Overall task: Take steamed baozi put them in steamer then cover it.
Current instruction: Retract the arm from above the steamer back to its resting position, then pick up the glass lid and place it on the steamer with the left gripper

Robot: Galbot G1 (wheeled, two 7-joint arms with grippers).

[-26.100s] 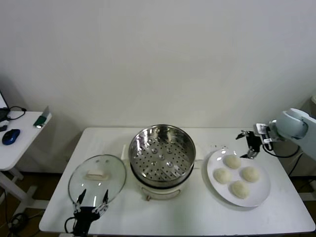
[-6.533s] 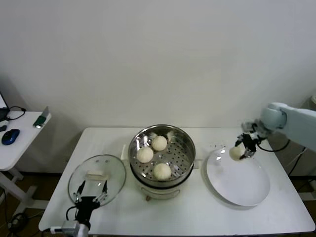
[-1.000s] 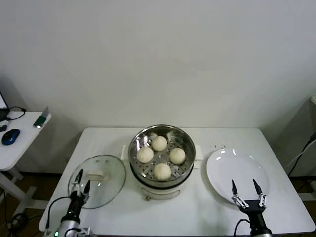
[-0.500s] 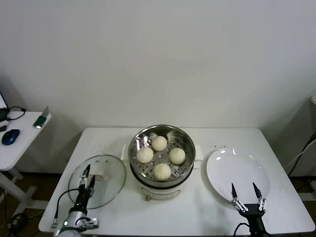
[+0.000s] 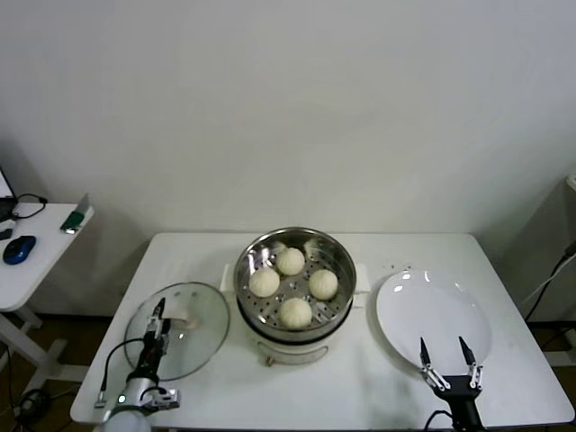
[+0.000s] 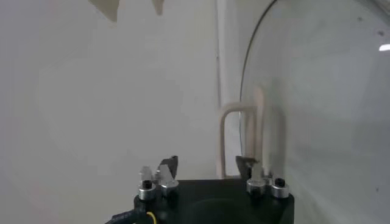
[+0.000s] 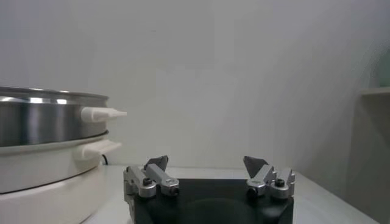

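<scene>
White tabletop (image 5: 360, 378) against a pale wall carries the steamer (image 5: 295, 281) holding four steamed baozi (image 5: 290, 261). Left of the steamer, the left gripper (image 5: 158, 317) straddles the cover (image 5: 200, 317) handle, jaws parted, contact unclear. Right of the steamer, the right gripper (image 5: 443, 350) hangs spread wide, holding nothing, over a white plate (image 5: 434, 310).

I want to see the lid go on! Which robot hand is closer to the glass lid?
Left. The left gripper is right over the cover, at its handle. The right gripper waits across the table by the white plate.
</scene>
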